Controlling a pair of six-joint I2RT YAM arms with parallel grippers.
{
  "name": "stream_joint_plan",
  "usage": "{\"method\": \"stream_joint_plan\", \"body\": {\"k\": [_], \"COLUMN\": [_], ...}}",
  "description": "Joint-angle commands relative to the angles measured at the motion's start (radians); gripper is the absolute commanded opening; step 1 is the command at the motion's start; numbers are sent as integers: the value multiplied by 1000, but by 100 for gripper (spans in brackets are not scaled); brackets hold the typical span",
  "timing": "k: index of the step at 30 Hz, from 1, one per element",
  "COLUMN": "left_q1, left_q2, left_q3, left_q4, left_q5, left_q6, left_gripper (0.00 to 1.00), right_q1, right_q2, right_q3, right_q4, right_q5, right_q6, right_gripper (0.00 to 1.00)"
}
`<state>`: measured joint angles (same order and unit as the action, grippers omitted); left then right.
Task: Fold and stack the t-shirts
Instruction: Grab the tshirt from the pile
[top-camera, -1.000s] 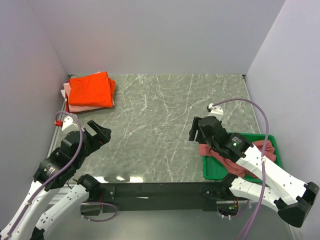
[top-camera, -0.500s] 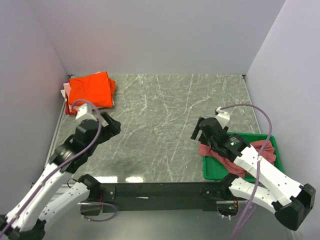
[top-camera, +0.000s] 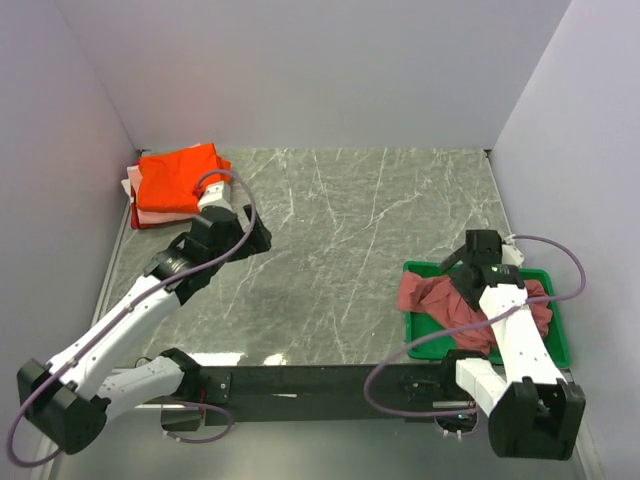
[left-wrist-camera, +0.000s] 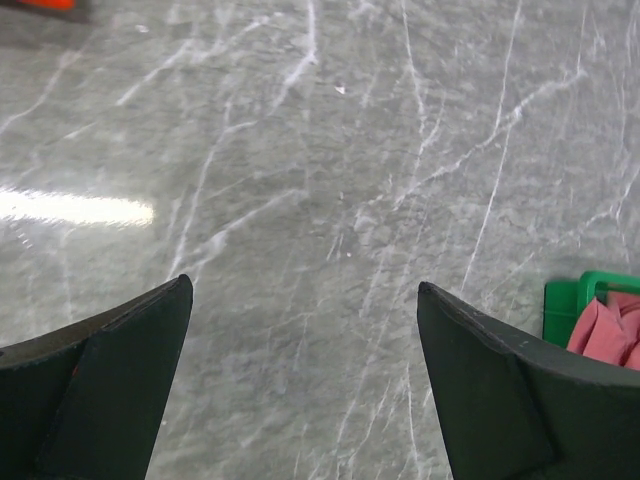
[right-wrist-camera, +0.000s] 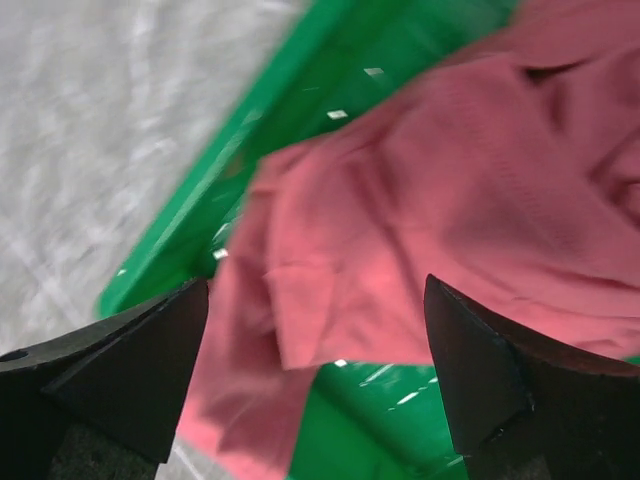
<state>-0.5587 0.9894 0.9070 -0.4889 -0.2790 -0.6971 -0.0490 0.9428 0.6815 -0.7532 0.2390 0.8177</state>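
A crumpled brick-red t-shirt (top-camera: 440, 300) lies in the green tray (top-camera: 545, 275), one end hanging over the tray's left rim. In the right wrist view the same shirt (right-wrist-camera: 450, 190) fills the space below my open right gripper (right-wrist-camera: 315, 283), with nothing between the fingers. From above, the right gripper (top-camera: 465, 265) hovers over the tray's far left part. A folded orange t-shirt (top-camera: 180, 180) tops a pale pink one (top-camera: 150, 213) in the far left corner. My left gripper (top-camera: 258, 240) is open over bare marble (left-wrist-camera: 320, 150), right of that stack.
The tray sits at the near right of the marble table, and its corner (left-wrist-camera: 570, 300) shows at the right edge of the left wrist view. Grey walls close the table on three sides. A black rail (top-camera: 320, 382) runs along the near edge.
The left arm swung down and forward from the near left edge toward the table's middle left. The right arm swung right to above the tray, and its jaws widened slightly.
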Motion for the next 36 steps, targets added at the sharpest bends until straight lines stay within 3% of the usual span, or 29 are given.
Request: {"method": "stream_joint_plan", "body": {"k": [1,4,12,23,25,27,29,30,32,33,34,36], "left_q1": [9,22,98,236,240,240,241,241,244,246,247,249], "left_q2": [70,135,198,215,213,210,206,204,200,199,198,193], "left_q3": [67,107,141,93,96,101,99,96,93,93,90,87], "left_q4": [88,98,130,180,177,173,171,168,165,164,162,164], "left_q5": [84,124,227,370,373,371,362,360,354,353,353,351], "left_q6": [73,120,234,245,245,248,251,252,248,245,242,231], "left_gripper": [100,99,99,99,99,99,99,99,99,99,99,99], "right_q1": [-90,-199,-421,-508,-508,-508,-508,-508,-508,-508,-508,-508], "right_q2": [25,39,25,165,206,226,232,226,189,171,131,81], "right_q3": [-16,-46,-83,-117,-117,-112,-108,-100,-89,-70,-56,-11], "right_q4": [-26,-3,-18,80,97,123,133,143,147,137,126,81], "right_q5": [-52,-119,-104,-132,-148,-193,-236,-250,-282,-300,-300,-306], "right_q6": [-26,-15,-12,-17,-14,-25,-49,-58,-84,-94,-103,-104], "right_gripper": [95,95,98,96,88,68,56,44,30,12,2,0]}}
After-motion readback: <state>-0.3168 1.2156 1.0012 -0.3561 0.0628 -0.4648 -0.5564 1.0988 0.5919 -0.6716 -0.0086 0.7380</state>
